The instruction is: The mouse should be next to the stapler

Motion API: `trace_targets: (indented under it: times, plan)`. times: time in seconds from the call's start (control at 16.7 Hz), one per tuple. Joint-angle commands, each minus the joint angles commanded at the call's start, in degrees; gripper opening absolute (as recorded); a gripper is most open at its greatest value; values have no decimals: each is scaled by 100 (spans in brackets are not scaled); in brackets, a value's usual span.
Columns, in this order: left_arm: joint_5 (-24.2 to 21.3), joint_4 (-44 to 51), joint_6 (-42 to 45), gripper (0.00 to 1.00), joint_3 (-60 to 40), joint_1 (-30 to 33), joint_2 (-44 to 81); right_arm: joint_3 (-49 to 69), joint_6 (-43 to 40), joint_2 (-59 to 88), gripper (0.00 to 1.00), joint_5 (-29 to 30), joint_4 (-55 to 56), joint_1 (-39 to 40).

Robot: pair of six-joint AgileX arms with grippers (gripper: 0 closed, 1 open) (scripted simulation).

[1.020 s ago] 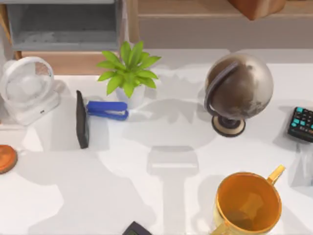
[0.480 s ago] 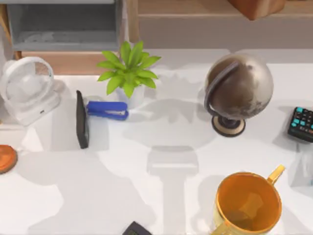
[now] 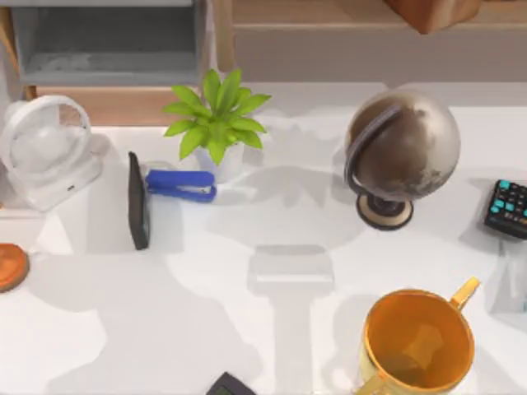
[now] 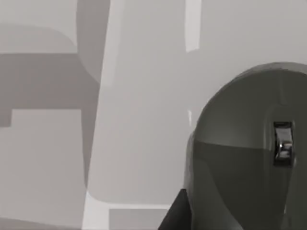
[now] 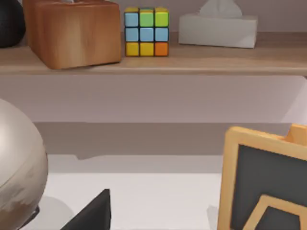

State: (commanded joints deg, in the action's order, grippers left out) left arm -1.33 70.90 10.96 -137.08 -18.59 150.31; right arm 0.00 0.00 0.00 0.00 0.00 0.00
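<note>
Stapler (image 3: 181,185) lies btwn plant (image 3: 216,115) & dark slab (image 3: 137,200) (upright); grey mouse (image 4: 249,153) close under left wrist cam; grippers' fingers: can't tell.

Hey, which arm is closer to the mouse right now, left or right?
Left. Its wrist camera sees the mouse looming close. The right arm's wrist camera faces the globe and a shelf instead, so it is likely farther.
</note>
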Motion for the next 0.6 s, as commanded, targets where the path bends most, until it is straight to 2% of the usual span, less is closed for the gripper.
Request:
trace_targets:
  times: [0.36, 0.6]
  plan:
    - [48, 158, -172, 0, 115, -29, -659, 0, 0, 0, 100, 0, 0, 0]
    - [128, 161, -450, 0, 563, 290, -1654, 0, 0, 0, 100, 0, 0, 0]
